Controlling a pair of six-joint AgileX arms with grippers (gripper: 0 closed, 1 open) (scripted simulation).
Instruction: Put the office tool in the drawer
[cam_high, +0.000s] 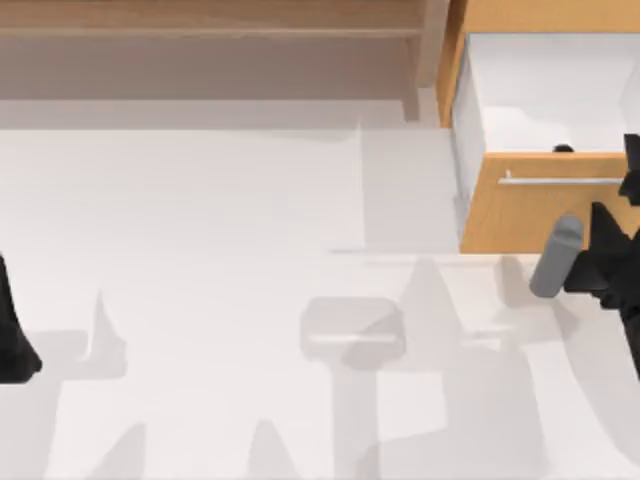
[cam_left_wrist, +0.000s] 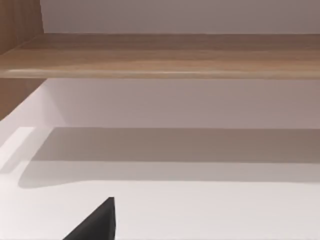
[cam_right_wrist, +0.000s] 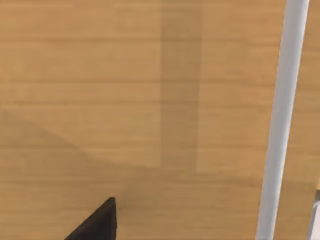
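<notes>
The drawer (cam_high: 545, 215) stands pulled open at the table's back right, its white inside facing up behind a tan wood front with a silver bar handle (cam_high: 560, 181). My right gripper (cam_high: 630, 185) is at the right edge, close against that front. The right wrist view looks straight at the wood front (cam_right_wrist: 125, 100) and the handle (cam_right_wrist: 282, 120) from very near. I cannot make out where the office tool is. A small dark shape (cam_high: 563, 148) peeks over the front's inner edge, and I cannot tell what it is. My left gripper (cam_high: 12, 335) is parked at the left edge.
A long wooden shelf unit (cam_high: 210, 30) runs along the back, and the left wrist view shows its board (cam_left_wrist: 160, 55). The white tabletop (cam_high: 200, 220) spreads between the two arms. A wooden cabinet body (cam_high: 540, 15) frames the drawer.
</notes>
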